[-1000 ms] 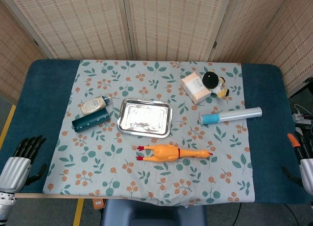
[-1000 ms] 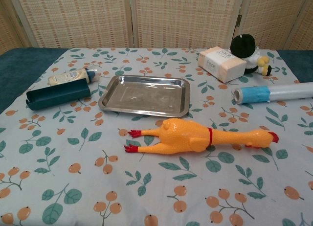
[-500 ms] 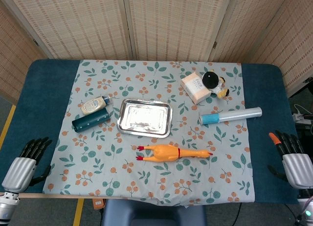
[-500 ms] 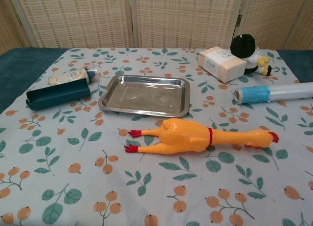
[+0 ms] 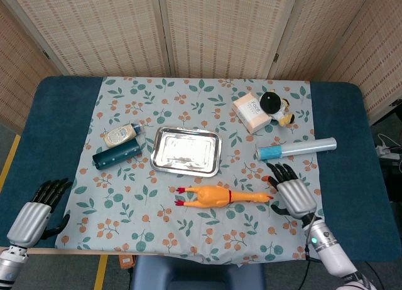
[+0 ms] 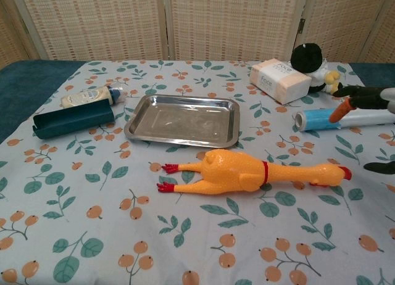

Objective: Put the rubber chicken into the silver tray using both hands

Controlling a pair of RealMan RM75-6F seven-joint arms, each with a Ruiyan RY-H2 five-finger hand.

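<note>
- Head view: rubber chicken (image 5: 221, 195) lies flat on the floral cloth (image 5: 125, 202), lengthwise L–R, red feet toward robot's left, head/beak toward its right. Sits just in front of the silver tray (image 5: 186, 151), not touching it; tray has nothing in it.
- Right hand (image 5: 290, 191) is just past the chicken's head end, close beside the beak but no clear contact. Fingers spread, pointing away from the robot toward the blue-and-clear roll (image 5: 295, 149); holds nothing.
- Left hand (image 5: 36, 209) at the near-left table edge above the blue table cover (image 5: 38, 139), well apart from chicken and tray. Fingers extended and apart, nothing in it.
- Chest view: chicken (image 6: 247, 172) in mid-frame, tray (image 6: 182, 121) right behind it w/ a narrow strip of cloth between. Only dark fingertips of the right hand (image 6: 364, 100) show at the right edge, one orange-tipped, over the roll (image 6: 342, 118); thumb tip lower, near the chicken's head, apart from it. Left hand not in this view.
- Other items: teal tube (image 5: 117, 155) and small bottle (image 5: 122, 135) left of tray; tissue box (image 5: 250, 113) and black-and-yellow plush toy (image 5: 276, 107) at the far right.
</note>
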